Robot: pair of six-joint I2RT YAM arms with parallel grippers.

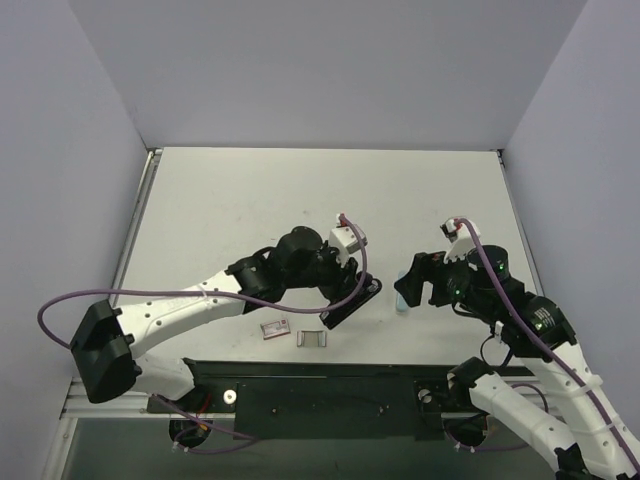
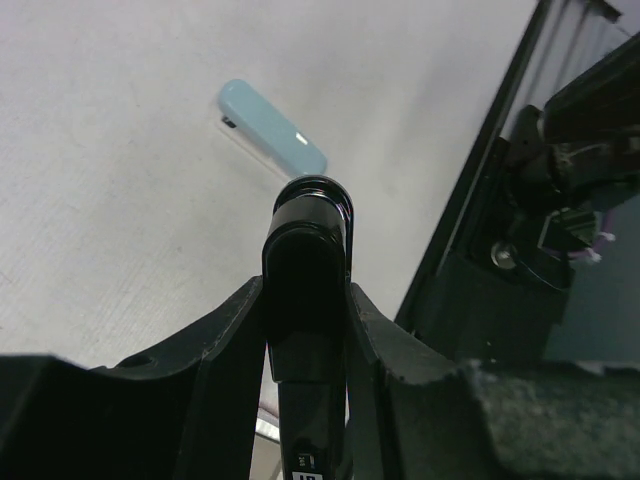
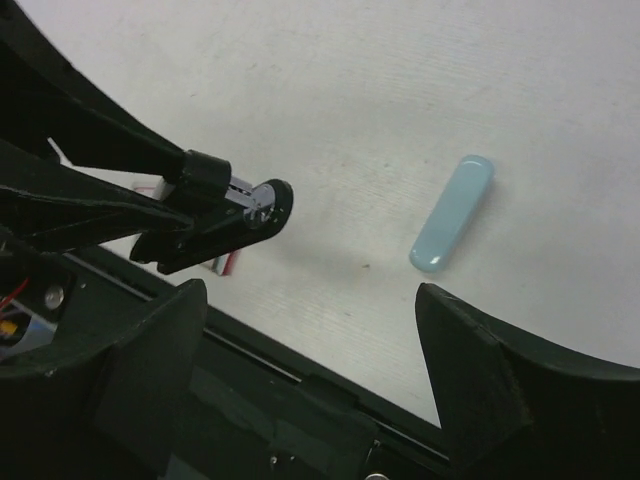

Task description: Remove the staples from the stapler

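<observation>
My left gripper (image 1: pixel 352 295) is shut on the slim black stapler (image 1: pixel 358 297) and holds it well above the table near the front edge. In the left wrist view the stapler (image 2: pixel 308 250) is clamped between both fingers, its rounded end pointing away. In the right wrist view the stapler (image 3: pixel 235 212) shows at the left, with a silvery part at its tip. My right gripper (image 1: pixel 410 285) is open and empty, just right of the stapler; its fingers (image 3: pixel 150 370) stand wide apart over the table.
A light blue oblong piece (image 1: pixel 402 301) lies under my right gripper; it also shows in the wrist views (image 2: pixel 272 140) (image 3: pixel 452 212). A small staple box (image 1: pixel 275 327) and a silvery metal piece (image 1: pixel 312 339) lie by the black front rail (image 1: pixel 330 375).
</observation>
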